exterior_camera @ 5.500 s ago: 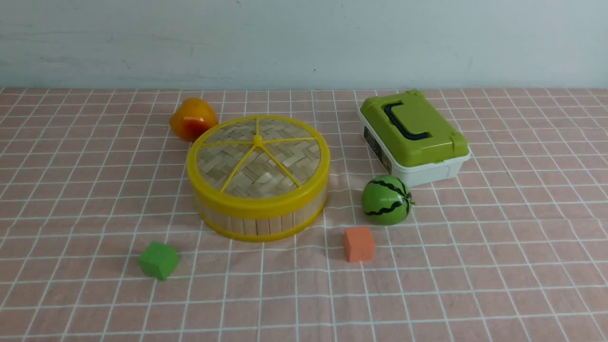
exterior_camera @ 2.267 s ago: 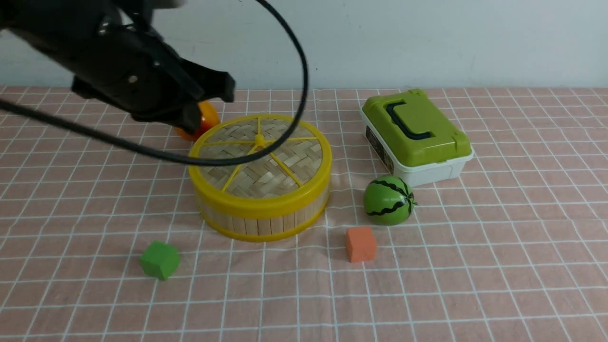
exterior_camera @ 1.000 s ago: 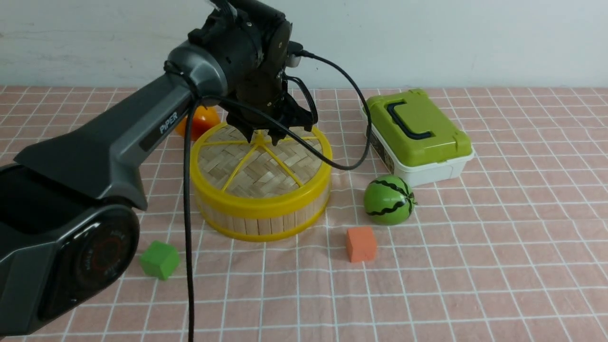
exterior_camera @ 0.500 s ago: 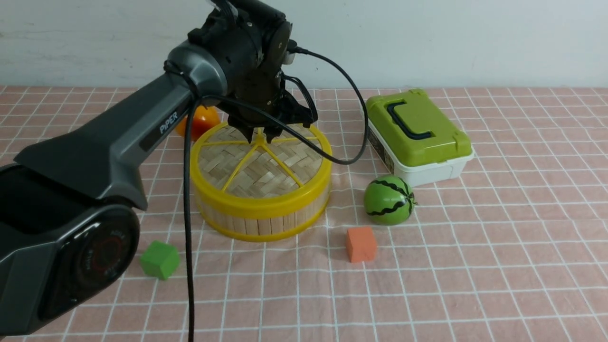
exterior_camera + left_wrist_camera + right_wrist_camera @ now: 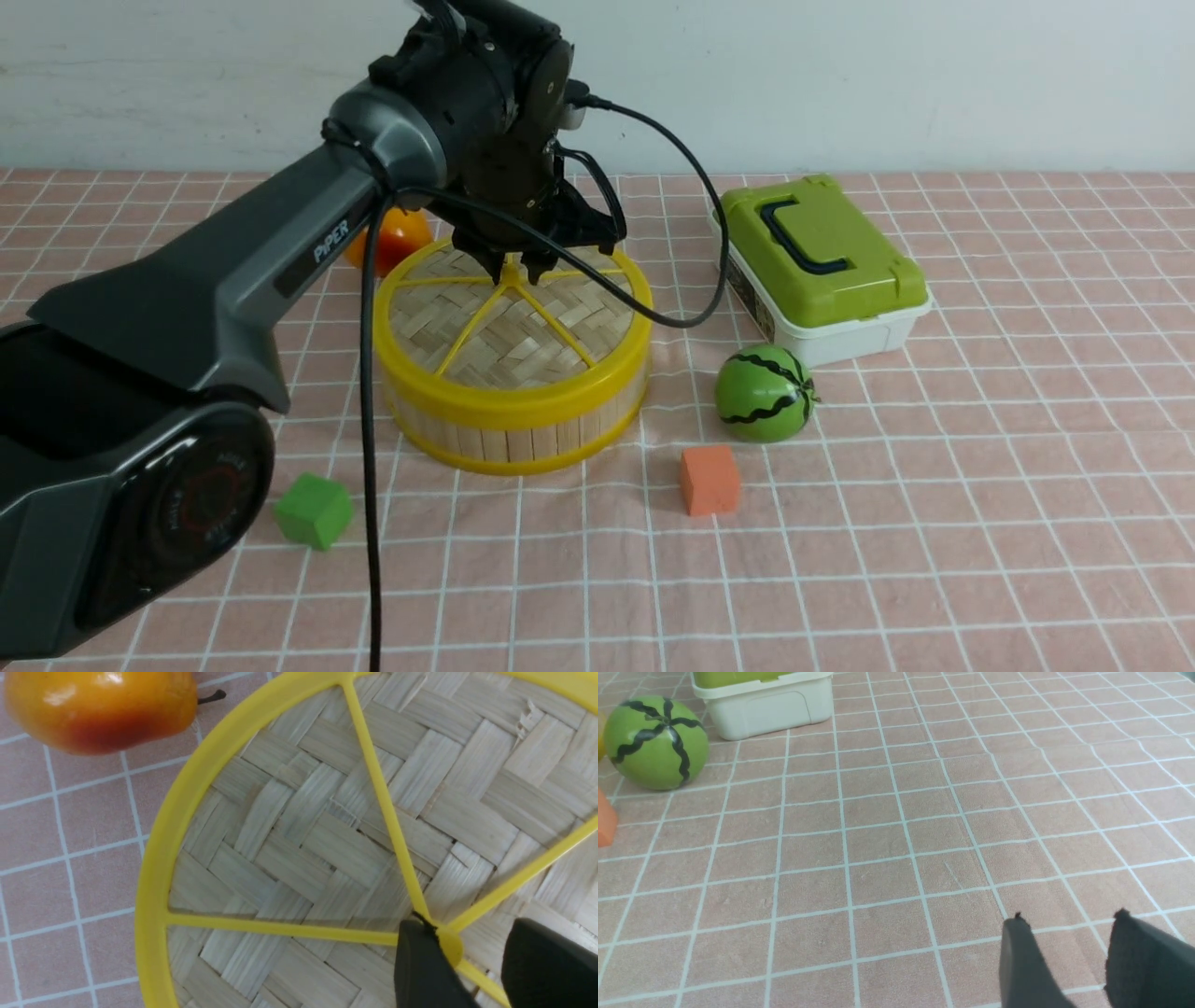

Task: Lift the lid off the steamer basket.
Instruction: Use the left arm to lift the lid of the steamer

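Observation:
The lid [image 5: 509, 322], woven bamboo with a yellow rim and spokes, sits flat on the steamer basket [image 5: 513, 439] at the table's middle. My left gripper [image 5: 513, 273] points down over the lid's centre knob [image 5: 451, 947]. In the left wrist view the left gripper [image 5: 469, 933] is open: one finger [image 5: 420, 961] touches the knob, and the other finger [image 5: 542, 961] stands apart with a gap. My right gripper [image 5: 1069, 919] is open and empty, low over bare tablecloth, and does not show in the front view.
An orange-yellow toy fruit [image 5: 392, 233] lies just behind the basket. A white box with a green lid [image 5: 822, 261] stands at the right. A toy watermelon [image 5: 761, 392] and an orange cube [image 5: 709, 478] lie right of the basket, a green cube [image 5: 313, 511] in front left.
My left arm came in from the left and went down over the lid's centre. In the last second its fingers drew in a little around the knob. The lid has not moved.

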Action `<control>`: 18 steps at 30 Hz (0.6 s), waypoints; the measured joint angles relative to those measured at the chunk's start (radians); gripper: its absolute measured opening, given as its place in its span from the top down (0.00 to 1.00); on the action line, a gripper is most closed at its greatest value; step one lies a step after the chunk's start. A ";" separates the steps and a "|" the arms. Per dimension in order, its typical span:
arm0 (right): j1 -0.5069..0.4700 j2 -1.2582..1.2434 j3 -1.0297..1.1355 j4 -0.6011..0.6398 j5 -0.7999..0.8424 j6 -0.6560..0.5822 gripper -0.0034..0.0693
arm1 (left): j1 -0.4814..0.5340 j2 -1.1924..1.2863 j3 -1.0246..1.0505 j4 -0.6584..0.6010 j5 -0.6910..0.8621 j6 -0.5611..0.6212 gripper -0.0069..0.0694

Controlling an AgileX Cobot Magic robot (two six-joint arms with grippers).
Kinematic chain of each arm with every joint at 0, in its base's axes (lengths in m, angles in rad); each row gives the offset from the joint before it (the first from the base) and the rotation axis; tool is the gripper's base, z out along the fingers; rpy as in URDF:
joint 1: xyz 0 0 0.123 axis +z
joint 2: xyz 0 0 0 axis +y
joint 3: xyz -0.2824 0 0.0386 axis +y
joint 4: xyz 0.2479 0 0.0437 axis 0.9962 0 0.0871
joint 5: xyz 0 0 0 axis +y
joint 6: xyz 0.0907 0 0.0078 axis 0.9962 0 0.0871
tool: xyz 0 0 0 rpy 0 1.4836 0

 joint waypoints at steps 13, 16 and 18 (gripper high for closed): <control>0.000 0.000 0.000 0.000 0.000 0.000 0.62 | 0.000 0.024 -0.008 0.020 0.027 0.005 0.77; 0.000 0.000 0.000 0.000 0.000 0.000 0.62 | 0.000 0.024 -0.009 0.021 0.027 0.005 0.77; 0.000 0.000 0.000 0.000 0.000 0.000 0.62 | 0.000 0.024 -0.010 0.021 0.027 0.005 0.77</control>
